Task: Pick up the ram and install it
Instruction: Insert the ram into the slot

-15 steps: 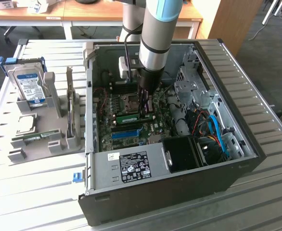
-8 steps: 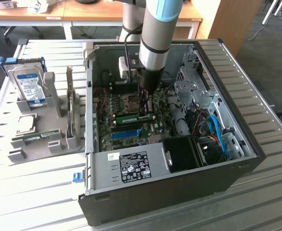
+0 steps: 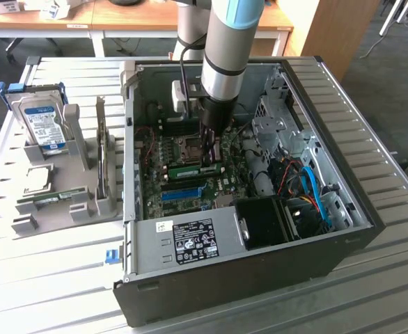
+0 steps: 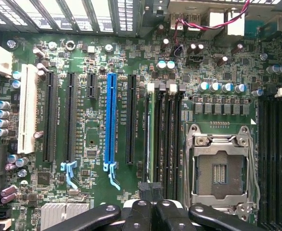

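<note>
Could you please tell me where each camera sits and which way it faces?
Exterior view: off the arm, raised, looking down at an angle into the open case; the arm and claw show.
Wrist view: on the wrist, facing down at the motherboard; the shut claw shows.
Shared: the motherboard, the ram at the claw's tip, and the claw.

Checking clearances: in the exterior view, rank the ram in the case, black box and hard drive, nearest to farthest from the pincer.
1. ram: on the motherboard, at the pincer.
2. black box: inside the case, exterior view's right.
3. hard drive: outside the case, exterior view's left.
</note>
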`<action>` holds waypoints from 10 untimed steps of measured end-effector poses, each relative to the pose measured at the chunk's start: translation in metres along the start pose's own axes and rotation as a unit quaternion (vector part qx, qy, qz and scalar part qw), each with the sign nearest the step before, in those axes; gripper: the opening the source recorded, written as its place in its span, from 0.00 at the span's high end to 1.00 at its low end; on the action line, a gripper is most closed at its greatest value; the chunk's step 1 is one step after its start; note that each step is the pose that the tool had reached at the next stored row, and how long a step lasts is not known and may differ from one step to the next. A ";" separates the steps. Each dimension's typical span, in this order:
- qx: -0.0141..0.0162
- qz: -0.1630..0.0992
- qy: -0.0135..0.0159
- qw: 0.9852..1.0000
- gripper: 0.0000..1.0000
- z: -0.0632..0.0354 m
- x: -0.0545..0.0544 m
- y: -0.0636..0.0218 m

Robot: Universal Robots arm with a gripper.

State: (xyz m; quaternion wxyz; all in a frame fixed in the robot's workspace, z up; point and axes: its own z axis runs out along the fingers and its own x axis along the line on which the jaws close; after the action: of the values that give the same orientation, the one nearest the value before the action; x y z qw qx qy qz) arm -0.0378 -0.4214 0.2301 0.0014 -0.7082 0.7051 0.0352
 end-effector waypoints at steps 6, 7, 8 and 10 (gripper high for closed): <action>0.000 0.000 0.000 1.000 0.89 -0.0001 0.000 0.0000; 0.000 0.000 0.000 1.000 0.89 -0.0001 0.000 0.0000; 0.000 0.000 0.000 1.000 0.89 -0.0004 0.000 0.0000; 0.000 0.000 0.000 1.000 0.89 -0.0033 0.000 0.0002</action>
State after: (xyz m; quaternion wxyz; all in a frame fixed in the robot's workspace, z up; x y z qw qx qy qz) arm -0.0378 -0.4215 0.2333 0.0011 -0.7082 0.7051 0.0351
